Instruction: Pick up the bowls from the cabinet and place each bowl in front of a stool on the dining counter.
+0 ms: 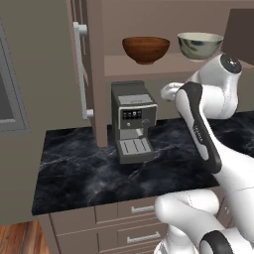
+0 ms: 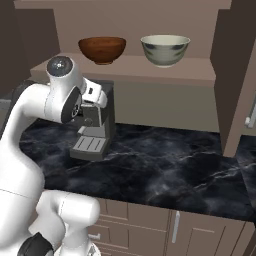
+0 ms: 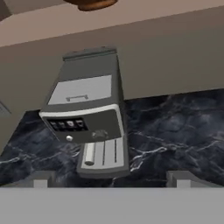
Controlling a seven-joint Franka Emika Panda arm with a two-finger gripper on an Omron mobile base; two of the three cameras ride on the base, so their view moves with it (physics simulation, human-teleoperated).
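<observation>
The cabinet shelf [image 2: 125,67] carries the wooden bowl [image 2: 102,49] beside the ceramic bowl [image 2: 165,50].

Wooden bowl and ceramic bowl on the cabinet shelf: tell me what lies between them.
Nothing. Between the wooden bowl and the ceramic bowl there is bare shelf; the two stand apart, not touching. Both base views show the gap, most plainly the right base view.

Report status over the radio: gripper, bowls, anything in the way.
Gripper open, empty, above the coffee machine. Brown bowl and white bowl both on the cabinet shelf, untouched. Cabinet door open; nothing blocking the bowls.
</observation>
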